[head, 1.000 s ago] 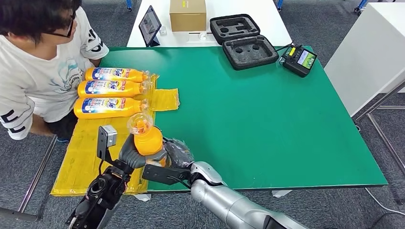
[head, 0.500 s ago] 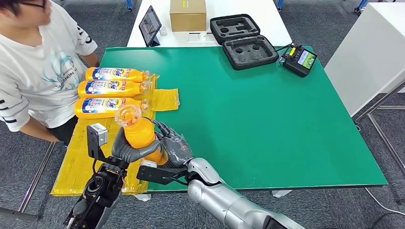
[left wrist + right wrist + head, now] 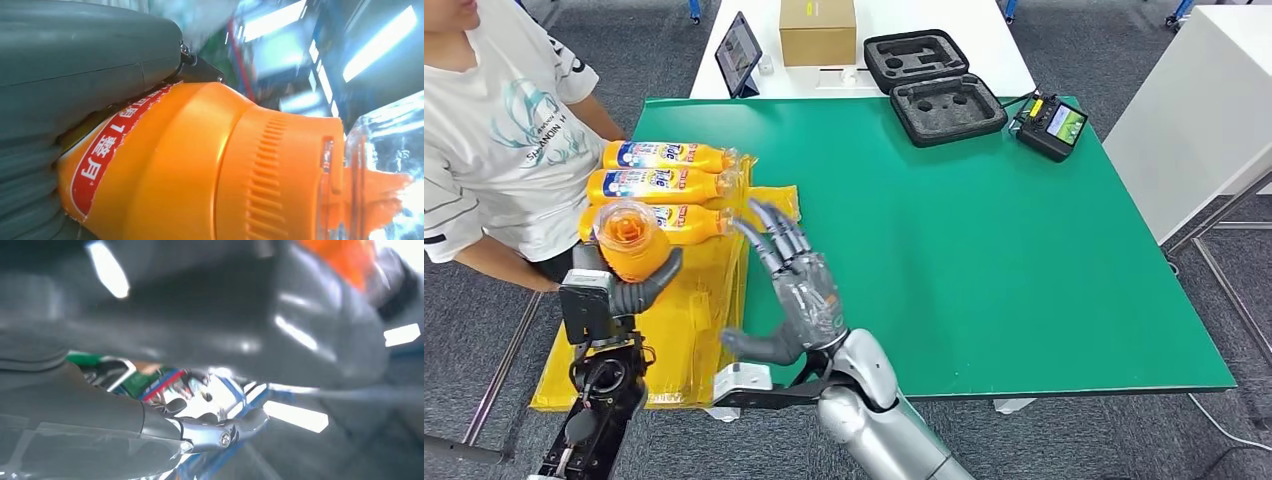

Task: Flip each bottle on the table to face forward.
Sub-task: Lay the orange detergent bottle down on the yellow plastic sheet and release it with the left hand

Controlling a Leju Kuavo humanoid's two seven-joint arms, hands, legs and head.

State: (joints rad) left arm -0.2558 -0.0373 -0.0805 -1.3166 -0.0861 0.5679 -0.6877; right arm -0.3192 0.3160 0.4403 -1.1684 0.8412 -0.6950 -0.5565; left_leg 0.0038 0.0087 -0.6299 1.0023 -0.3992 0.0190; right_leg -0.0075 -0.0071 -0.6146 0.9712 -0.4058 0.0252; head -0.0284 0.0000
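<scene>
A: Where is the orange plastic bottle with the clear cap [image 3: 629,240]?
B: Gripped upright in the left hand [image 3: 639,290]; its fingers [image 3: 656,280] curl round the body, above the yellow plastic sheet [image 3: 689,330].
A: And the right hand [image 3: 799,300]?
B: Beside it, apart; fingers spread, empty; three labelled orange bottles [image 3: 664,185] lie beyond on the yellow sheet.

Right hand [image 3: 799,290] off bottle [image 3: 629,240], fingers now spread; left hand [image 3: 629,290] carried bottle leftward, cap toward camera.

I see my left robot hand [image 3: 629,290] gripping an orange bottle [image 3: 630,240] near the table's [image 3: 984,230] left edge, my right robot hand [image 3: 796,290] spread.
</scene>
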